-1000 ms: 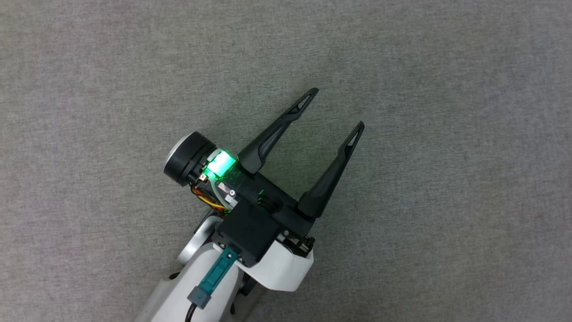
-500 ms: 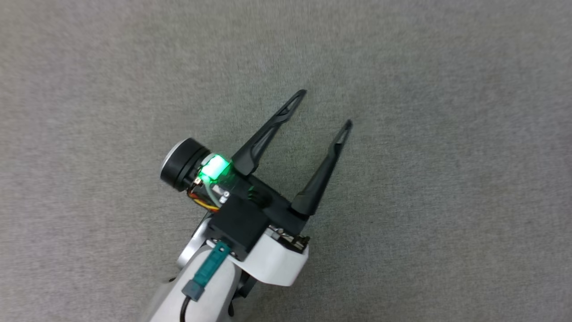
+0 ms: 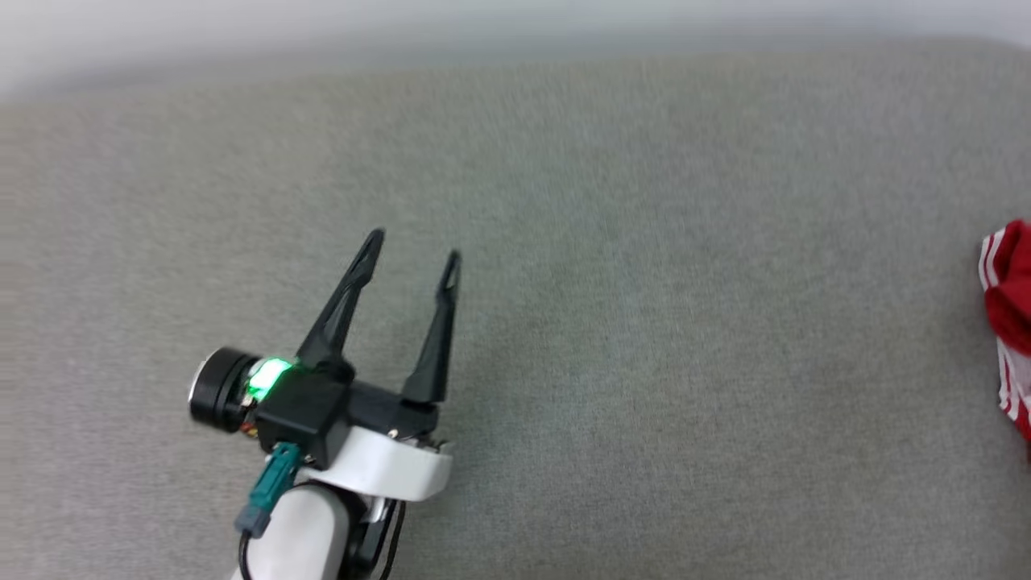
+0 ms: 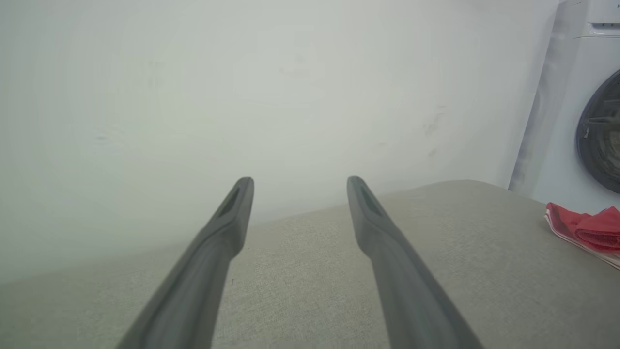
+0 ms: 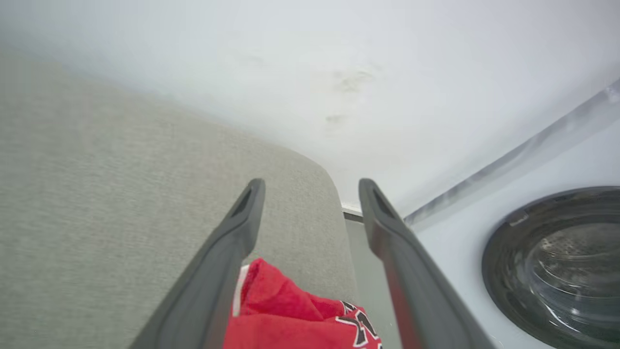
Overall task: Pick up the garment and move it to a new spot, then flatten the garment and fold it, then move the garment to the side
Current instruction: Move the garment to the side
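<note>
Reading as coarse-woven grey cloth across the counter [image 3: 644, 242]: matt, finely nubbed, no sheen.

Showing as soft matt red knit on the garment [image 5: 290, 315], creasing loosely; emblem [image 5: 361, 325] looking flatter and smoother than the surrounding cloth.

Looking like dull black moulded plastic on the jaws of the left gripper [image 3: 413, 246]; matching matt dark finish on the jaws of the right gripper [image 5: 311, 183].

Glinting as smooth glossy white plastic on the wrist shell [image 3: 387, 471].

Shining smooth and white on the washing machine [image 5: 465, 218], metal or plastic not telling; door glass [image 5: 571, 261] gleaming dark and glossy.

Appearing matt, painted, lightly scuffed on the wall [image 4: 242, 97].
</note>
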